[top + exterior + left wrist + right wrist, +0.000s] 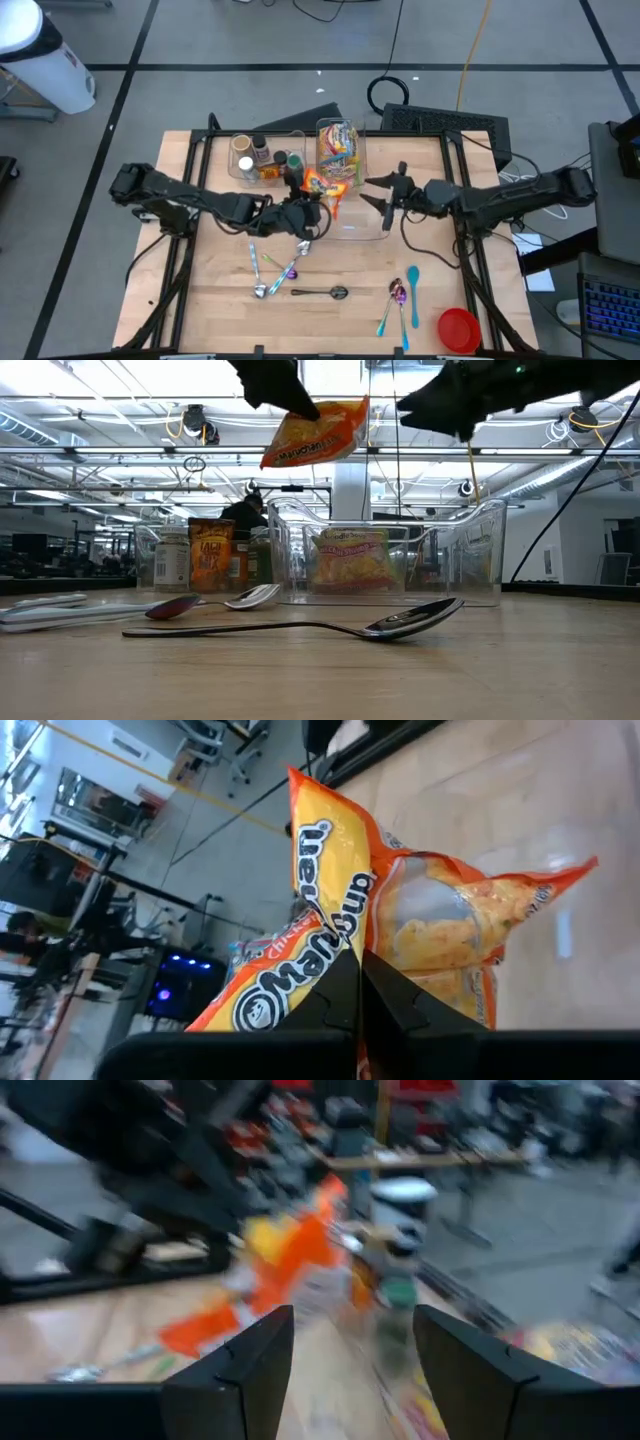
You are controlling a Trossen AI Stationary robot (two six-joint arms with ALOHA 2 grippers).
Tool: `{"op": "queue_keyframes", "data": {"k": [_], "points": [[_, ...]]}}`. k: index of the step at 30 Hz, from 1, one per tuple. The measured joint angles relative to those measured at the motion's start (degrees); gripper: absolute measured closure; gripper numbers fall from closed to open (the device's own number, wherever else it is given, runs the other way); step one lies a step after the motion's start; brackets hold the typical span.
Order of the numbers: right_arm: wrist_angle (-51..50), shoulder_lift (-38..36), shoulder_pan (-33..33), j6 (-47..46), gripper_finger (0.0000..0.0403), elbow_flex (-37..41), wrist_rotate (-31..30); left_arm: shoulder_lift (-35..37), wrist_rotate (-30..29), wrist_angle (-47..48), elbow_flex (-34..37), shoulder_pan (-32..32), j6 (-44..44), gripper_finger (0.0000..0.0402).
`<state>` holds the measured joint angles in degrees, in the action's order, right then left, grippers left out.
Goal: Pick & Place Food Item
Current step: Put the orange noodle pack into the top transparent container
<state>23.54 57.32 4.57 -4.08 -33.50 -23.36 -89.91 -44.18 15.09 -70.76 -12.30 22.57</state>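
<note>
The wooden desk (pixel 330 270) was set on a grey floor (pixel 250 40) divided by dark lines into large panels. Black and yellow cables (pixel 470 50) were laid across the floor behind the desk. A white cylinder (pixel 45 60) was seen at one far corner, a laptop keyboard (pixel 610 310) at the opposite near side. Overhead, exposed rails and pipes (pixel 120 455) were lit by bright ceiling light in the low view.
</note>
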Motion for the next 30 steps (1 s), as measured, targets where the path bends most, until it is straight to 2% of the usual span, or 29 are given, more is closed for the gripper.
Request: {"op": "queue_keyframes", "data": {"k": [3,6,12,17,20,23,30], "points": [[8.8,2.3,-4.0,0.9,0.0193,1.3,10.3,0.0,0.0,0.0,0.0,1.0,1.9,0.0395],[14.5,5.7,-7.3,-2.6,0.0164,1.3,18.7,0.0,0.1,0.0,0.0,1.6,2.7,0.0398],[21.7,14.1,-11.4,-8.7,0.0094,-0.1,21.4,0.0,0.1,-0.2,0.0,2.8,2.8,0.0396],[22.5,19.3,-12.0,-10.6,0.0078,-4.0,23.6,0.0,0.6,-0.2,0.0,3.6,2.6,0.0395],[22.6,21.4,-12.2,-11.3,0.0092,-6.0,23.5,0.0,0.7,-0.2,0.0,3.7,2.7,0.0397],[22.6,22.0,-12.6,-12.0,0.0125,-6.7,23.4,0.0,1.1,-0.2,0.0,3.7,2.1,0.0397],[22.5,22.0,-13.6,-15.0,0.0253,-6.7,23.5,0.0,1.2,-0.2,0.0,3.7,1.4,0.0398]]}}
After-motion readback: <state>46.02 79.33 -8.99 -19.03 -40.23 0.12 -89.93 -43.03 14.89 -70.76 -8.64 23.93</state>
